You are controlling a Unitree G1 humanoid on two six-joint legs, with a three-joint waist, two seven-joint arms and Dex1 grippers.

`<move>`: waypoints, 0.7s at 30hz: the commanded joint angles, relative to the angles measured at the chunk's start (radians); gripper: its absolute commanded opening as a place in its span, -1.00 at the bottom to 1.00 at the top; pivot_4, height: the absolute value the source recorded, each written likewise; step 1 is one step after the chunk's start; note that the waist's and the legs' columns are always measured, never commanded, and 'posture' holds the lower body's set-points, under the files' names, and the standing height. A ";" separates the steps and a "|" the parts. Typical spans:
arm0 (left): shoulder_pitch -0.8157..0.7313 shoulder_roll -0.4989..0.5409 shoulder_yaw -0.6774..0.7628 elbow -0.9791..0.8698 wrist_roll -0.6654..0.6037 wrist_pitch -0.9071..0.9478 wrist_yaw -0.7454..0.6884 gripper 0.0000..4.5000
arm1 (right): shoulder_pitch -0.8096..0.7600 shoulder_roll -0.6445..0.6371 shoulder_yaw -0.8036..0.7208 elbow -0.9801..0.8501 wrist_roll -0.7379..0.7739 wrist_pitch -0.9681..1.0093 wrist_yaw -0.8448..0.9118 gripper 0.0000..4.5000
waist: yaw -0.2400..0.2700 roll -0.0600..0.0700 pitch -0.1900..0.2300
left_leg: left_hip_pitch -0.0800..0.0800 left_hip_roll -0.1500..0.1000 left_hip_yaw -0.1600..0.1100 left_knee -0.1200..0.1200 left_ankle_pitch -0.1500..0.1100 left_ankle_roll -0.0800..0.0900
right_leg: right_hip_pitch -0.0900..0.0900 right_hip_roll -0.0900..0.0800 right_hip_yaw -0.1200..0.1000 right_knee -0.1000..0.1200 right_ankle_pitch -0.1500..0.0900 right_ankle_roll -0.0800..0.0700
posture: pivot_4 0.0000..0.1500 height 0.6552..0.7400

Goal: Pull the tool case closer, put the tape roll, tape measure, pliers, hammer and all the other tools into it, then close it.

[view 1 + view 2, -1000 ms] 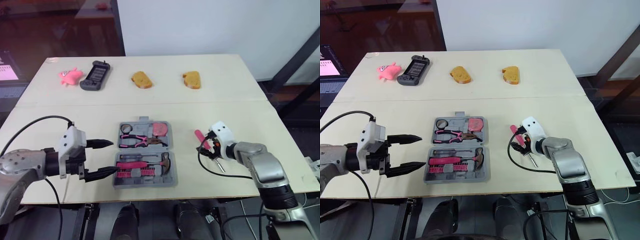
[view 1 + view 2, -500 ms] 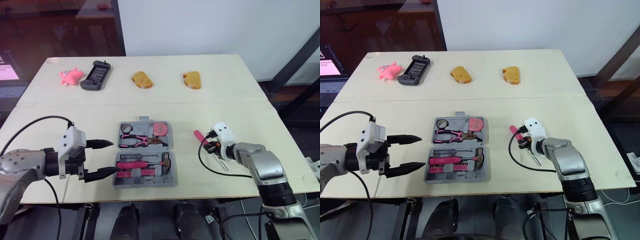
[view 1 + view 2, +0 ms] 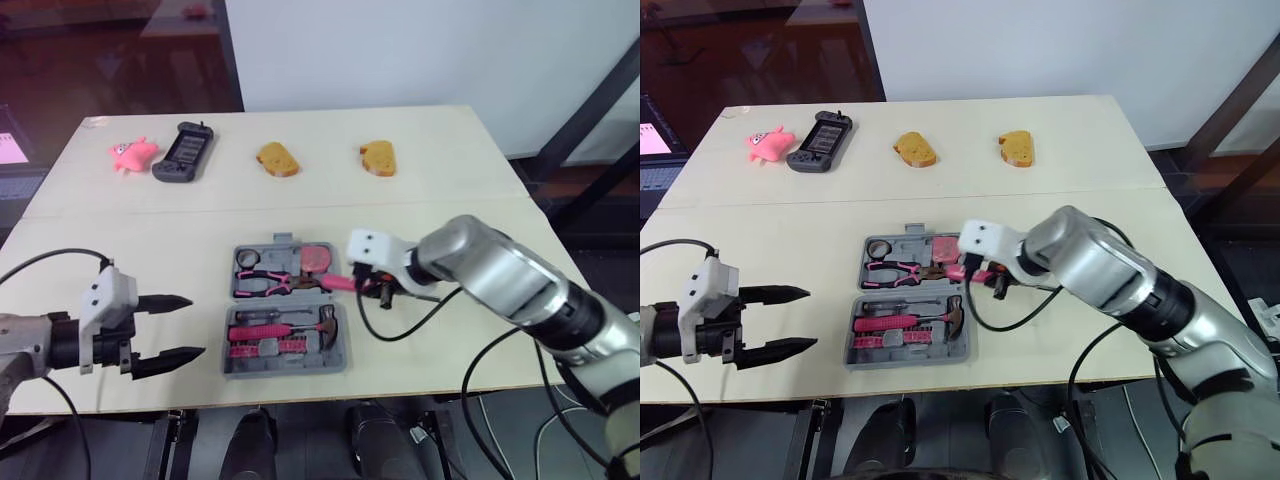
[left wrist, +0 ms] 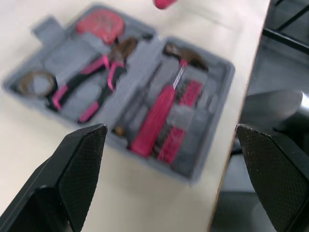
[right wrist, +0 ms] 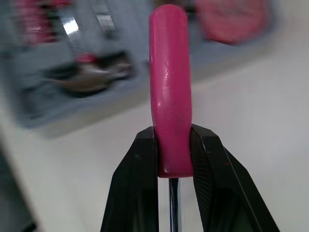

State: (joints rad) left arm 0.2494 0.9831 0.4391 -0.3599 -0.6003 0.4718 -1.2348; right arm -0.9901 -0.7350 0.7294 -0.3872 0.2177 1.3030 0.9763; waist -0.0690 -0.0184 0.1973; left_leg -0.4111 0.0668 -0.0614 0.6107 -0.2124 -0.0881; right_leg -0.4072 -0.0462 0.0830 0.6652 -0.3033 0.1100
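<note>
Screwdriver (image 5: 168, 87) looks light, stiff, handle maybe slippery; right gripper (image 5: 173, 134) pinches the handle's shaft end at the case (image 3: 290, 368) edge; left gripper (image 3: 178, 325) spread

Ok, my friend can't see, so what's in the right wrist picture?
The right gripper pinches a pink screwdriver by its handle. Behind it, blurry, the open grey case lies on a pale table.

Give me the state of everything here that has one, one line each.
Tool case: open, lying flat.
Screwdriver: gripped, held at the case's right edge.
Right gripper: shut on the screwdriver.
Left gripper: open, empty.
Pliers: in the case.
Hammer: in the case.
Tape measure: in the case.
Tape roll: in the case.
</note>
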 commanded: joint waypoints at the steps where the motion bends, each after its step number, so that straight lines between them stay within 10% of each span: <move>1: 0.037 0.019 0.061 0.009 0.021 -0.035 -0.031 1.00 | -0.117 0.081 0.095 0.035 0.016 -0.027 0.059 -0.82 | -0.002 0.000 0.000 | 0.000 0.000 0.000 0.000 0.000 0.000 | -0.001 0.000 0.000 0.000 0.000 0.000 | 1.00 1.00; 21: 0.337 -0.020 0.287 -0.121 0.007 0.017 -0.087 1.00 | -0.087 0.553 0.140 0.235 0.096 0.127 -0.093 -0.82 | -0.002 -0.001 -0.001 | -0.001 0.000 0.000 -0.001 0.000 0.000 | -0.002 0.000 -0.001 0.001 0.001 -0.001 | 1.00 1.00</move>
State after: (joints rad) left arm 0.5785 0.9670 0.6843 -0.4562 -0.5800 0.4842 -1.3103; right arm -1.0741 -0.2089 0.9027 -0.1429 0.2979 1.4155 0.9038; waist -0.0706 -0.0195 0.1967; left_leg -0.4124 0.0672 -0.0617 0.6097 -0.2124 -0.0882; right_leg -0.4094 -0.0460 0.0819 0.6664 -0.3028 0.1093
